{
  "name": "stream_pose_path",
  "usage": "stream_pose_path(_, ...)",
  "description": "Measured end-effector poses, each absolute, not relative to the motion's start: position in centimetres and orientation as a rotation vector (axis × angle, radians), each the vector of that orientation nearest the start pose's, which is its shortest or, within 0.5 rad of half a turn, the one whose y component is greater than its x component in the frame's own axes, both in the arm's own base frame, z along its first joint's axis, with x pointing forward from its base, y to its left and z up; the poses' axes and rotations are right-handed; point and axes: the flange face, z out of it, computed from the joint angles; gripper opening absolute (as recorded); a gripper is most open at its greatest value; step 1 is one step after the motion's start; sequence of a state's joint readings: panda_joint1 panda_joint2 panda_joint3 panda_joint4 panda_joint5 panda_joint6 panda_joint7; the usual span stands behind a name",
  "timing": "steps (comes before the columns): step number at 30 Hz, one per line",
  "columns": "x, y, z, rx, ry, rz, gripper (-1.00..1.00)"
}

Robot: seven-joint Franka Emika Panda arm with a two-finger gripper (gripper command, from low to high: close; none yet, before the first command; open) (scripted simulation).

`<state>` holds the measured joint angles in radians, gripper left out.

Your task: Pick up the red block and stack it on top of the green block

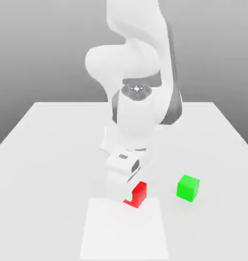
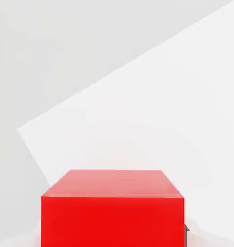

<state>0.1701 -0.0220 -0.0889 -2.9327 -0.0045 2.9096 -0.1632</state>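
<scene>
The red block (image 1: 140,194) sits low over the table near its front middle, half hidden behind my white hand. My gripper (image 1: 129,198) reaches down around it, shut on its sides. In the hand view the red block (image 2: 113,210) looms very close, and a dark sliver of one finger (image 2: 186,235) presses against its edge. The green block (image 1: 188,187) rests on the table to the exterior view's right of the red block, about one block's width away and apart from the gripper.
A paler rectangular patch (image 1: 123,229) lies on the grey-white table (image 1: 54,153) just in front of the red block, and it shows again as the paler patch (image 2: 162,96) in the hand view. The arm's bulky links (image 1: 139,102) rise behind the blocks.
</scene>
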Motion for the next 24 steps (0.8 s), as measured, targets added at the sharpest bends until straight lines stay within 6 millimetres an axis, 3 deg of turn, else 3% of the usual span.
stream_pose_path(2, 32.9, 2.8, 20.4, -3.116, -0.392, 0.002, -1.00)
stream_pose_path(3, 32.8, 3.8, 20.9, -3.116, -0.393, 0.002, -1.00)
stream_pose_path(8, 31.2, 11.0, 22.8, -3.114, -0.403, 0.001, -1.00)
stream_pose_path(13, 27.7, 18.0, 24.3, -3.114, -0.413, 0.002, -1.00)
stream_pose_path(16, 27.2, 19.0, 22.8, -3.119, -0.413, -0.002, -1.00)
stream_pose_path(21, 27.1, 19.1, 18.8, -3.118, -0.411, -0.002, -1.00)
stream_pose_path(22, 27.1, 19.0, 18.3, -3.118, -0.406, 0.000, 1.00)
stream_pose_path(24, 27.3, 18.6, 18.3, -3.120, -0.386, 0.000, 1.00)
